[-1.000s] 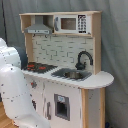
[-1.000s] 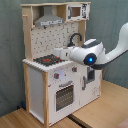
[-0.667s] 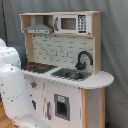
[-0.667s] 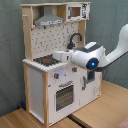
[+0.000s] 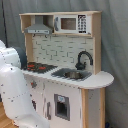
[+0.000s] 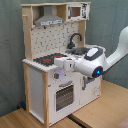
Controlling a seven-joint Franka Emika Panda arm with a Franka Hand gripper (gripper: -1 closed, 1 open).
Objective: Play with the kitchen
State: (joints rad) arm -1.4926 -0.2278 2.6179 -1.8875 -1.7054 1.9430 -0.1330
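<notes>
1. White-and-wood kitchen (image 6: pixel 52 60) stands at frame centre in both exterior views.
2. Arm has moved down since a second ago, closing on the hob (image 6: pixel 46 60).
3. Gripper (image 6: pixel 59 62) grip unclear, can't tell.

In the second exterior view we see the arm (image 6: pixel 87 61) stretched across the kitchen (image 6: pixel 40 82) front at counter height, blocking the right knob. Above the hob (image 6: pixel 46 60) there is open room up to the hood (image 6: pixel 49 20). The faucet (image 6: pixel 75 40) stands over the sink (image 5: pixel 71 74) at the far right. The floor (image 6: pixel 30 119) near the oven door (image 6: pixel 65 94) lies open.
</notes>
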